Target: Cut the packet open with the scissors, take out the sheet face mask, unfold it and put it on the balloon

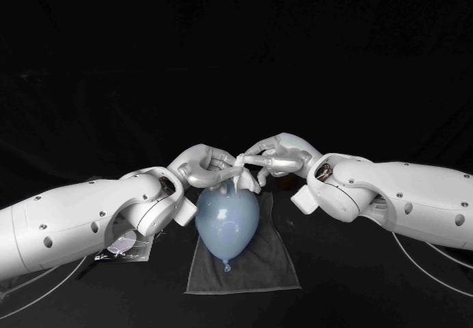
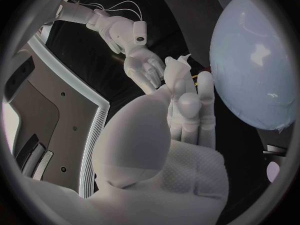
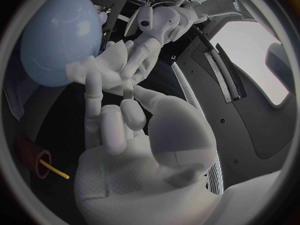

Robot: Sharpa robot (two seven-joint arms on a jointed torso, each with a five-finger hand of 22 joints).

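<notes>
A pale blue balloon (image 1: 229,217) lies on a grey cloth (image 1: 264,270) at the table's middle, knot toward me. Just above its far end my left hand (image 1: 205,167) and right hand (image 1: 278,156) meet, both pinching the folded white sheet mask (image 1: 245,180), which hangs a little between them. In the left wrist view my left hand (image 2: 187,112) holds the mask (image 2: 177,70) against the right hand (image 2: 142,65), beside the balloon (image 2: 256,60). From the right wrist, the right hand (image 3: 115,125) faces the left hand (image 3: 147,50) with the mask (image 3: 84,72) next to the balloon (image 3: 59,35).
The cut packet (image 1: 126,247) lies on the table under my left forearm, left of the cloth. A dark red holder (image 3: 30,157) with a yellow stick (image 3: 55,170) stands on the table near my right hand.
</notes>
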